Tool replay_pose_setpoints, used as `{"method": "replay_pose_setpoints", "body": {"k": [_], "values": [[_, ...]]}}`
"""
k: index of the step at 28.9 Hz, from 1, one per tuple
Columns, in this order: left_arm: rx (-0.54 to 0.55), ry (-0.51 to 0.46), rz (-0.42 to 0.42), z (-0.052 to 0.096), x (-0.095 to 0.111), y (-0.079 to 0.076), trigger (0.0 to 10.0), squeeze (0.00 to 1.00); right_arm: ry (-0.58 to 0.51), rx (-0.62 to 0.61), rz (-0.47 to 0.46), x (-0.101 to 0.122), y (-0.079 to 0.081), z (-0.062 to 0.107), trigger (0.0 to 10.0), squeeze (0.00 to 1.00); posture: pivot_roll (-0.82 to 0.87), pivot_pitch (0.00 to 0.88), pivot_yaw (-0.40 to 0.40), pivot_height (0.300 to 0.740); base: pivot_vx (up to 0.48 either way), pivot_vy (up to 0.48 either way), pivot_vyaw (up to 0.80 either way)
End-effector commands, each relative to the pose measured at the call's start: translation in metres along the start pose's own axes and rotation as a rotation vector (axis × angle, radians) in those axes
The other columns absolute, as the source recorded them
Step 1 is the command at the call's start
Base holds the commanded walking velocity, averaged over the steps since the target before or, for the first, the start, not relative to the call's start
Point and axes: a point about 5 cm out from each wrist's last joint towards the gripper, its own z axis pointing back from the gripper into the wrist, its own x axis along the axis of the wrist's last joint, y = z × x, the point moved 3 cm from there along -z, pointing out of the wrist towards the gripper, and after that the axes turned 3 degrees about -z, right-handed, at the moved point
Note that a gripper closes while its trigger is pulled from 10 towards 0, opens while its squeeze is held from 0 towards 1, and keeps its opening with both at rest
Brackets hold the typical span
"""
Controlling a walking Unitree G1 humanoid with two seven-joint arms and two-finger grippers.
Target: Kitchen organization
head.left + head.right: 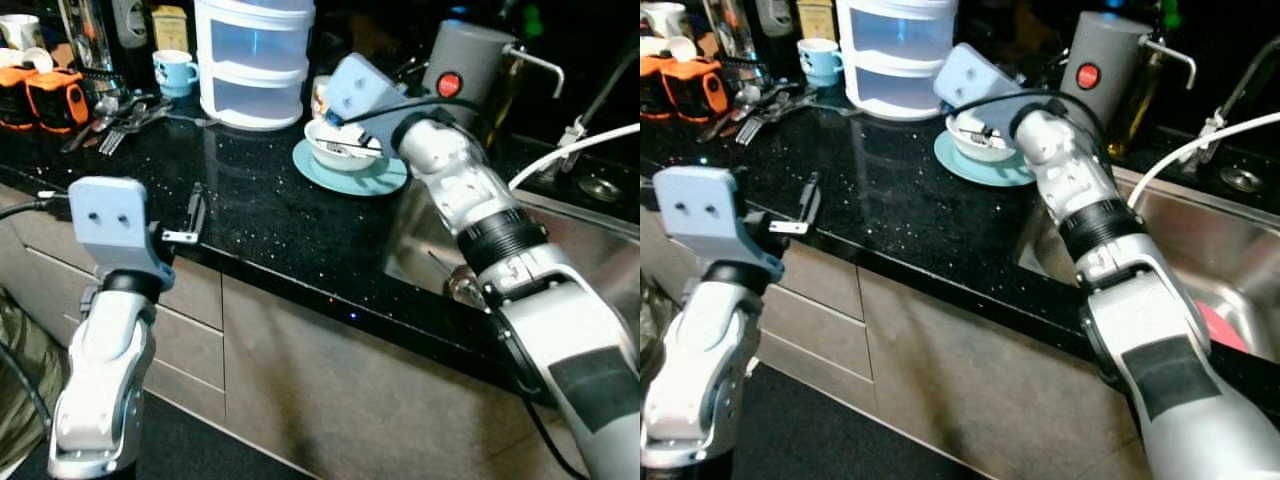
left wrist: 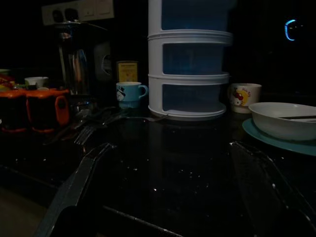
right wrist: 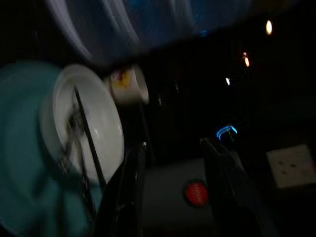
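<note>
Item, hazard: my right gripper (image 3: 173, 187), fingers parted and holding nothing, hangs beside the white bowl (image 1: 340, 145) on the teal plate (image 1: 352, 176) near the sink (image 1: 560, 240); I judge a careless nudge could tip bowl and utensils; left gripper (image 2: 173, 192) open, empty.

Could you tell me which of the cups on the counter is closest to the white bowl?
The white cartoon-printed cup, just behind the white bowl; the light blue cup stands beyond the drawer tower.
</note>
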Motion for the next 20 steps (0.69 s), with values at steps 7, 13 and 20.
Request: {"method": "replay_pose_setpoints", "body": {"k": [7,13,20], "values": [[-0.012,0.029,-0.009,0.009,-0.001,-0.003,10.0,0.0,0.104,0.046,0.135,-0.015,-0.003,-0.002,10.0,0.0,0.19,0.013,-0.163,0.74,0.0,0.0,0.0],[-0.004,0.045,-0.017,0.018,0.001,0.0,10.0,0.0,0.142,0.092,0.17,-0.021,-0.001,-0.002,10.0,0.0,0.2,0.057,-0.174,0.74,0.0,0.0,0.0],[0.004,0.069,-0.02,0.027,0.002,0.002,10.0,0.0,0.177,0.145,0.199,-0.027,-0.004,0.001,10.0,0.0,0.2,0.093,-0.176,0.74,0.0,0.0,0.0]]}}
